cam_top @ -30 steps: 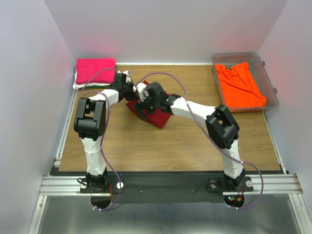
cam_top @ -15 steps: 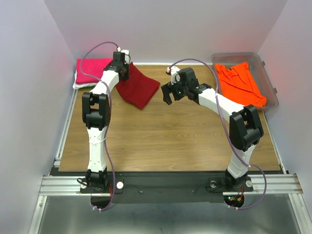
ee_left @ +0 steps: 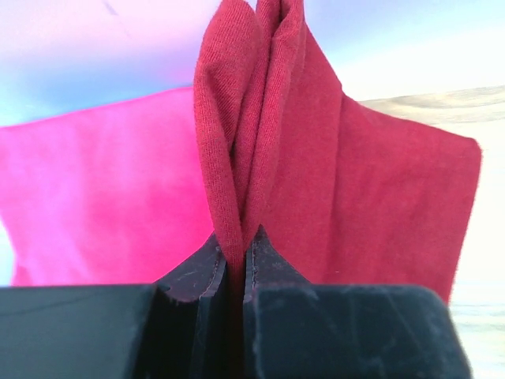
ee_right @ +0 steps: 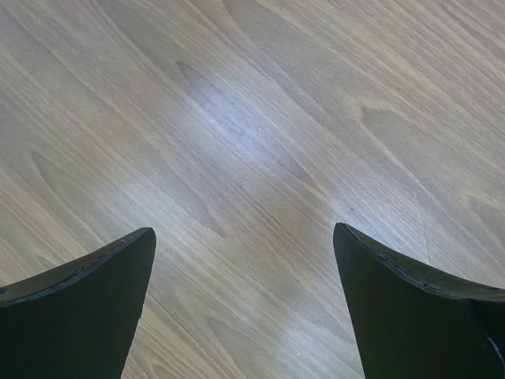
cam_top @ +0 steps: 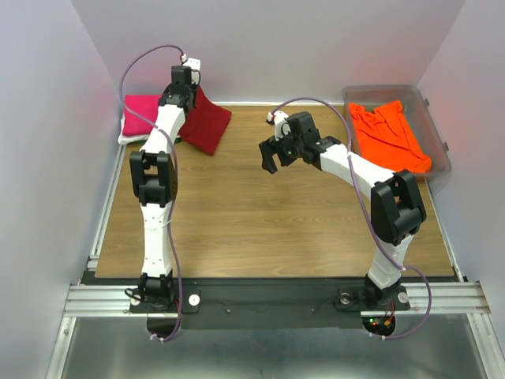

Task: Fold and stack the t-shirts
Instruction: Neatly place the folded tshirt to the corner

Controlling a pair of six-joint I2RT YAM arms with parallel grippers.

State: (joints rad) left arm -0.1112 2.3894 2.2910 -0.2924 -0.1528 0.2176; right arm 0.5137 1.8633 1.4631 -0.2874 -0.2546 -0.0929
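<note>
Far left corner, close to the back wall: left gripper (cam_top: pixel 183 85) clenched on a bunched fold of the dark red t-shirt (cam_top: pixel 207 125), cloth pinched between the two dark fingers (ee_left: pixel 189 276) and rising out of them in the wrist view. Rest of that shirt hanging down over the table (cam_top: pixel 260 229), just beside the hot pink t-shirt (cam_top: pixel 146 112) (whether its lower corner touches the wood, hard to tell). Pink one folded flat along the left rim, with a strip of white cloth (cam_top: pixel 126 139) showing under its near edge. Right gripper (cam_top: pixel 272 155) released, jaws spread wide above the wood near the table's middle, only grain showing between them in the wrist view. Bright orange t-shirt (cam_top: pixel 387 134) crumpled inside the clear tub (cam_top: pixel 439 154) at the far right corner, well apart from both grippers. Broad open stretch of wood across the near half, rim to rim, with only the arms' own links reaching over it.
</note>
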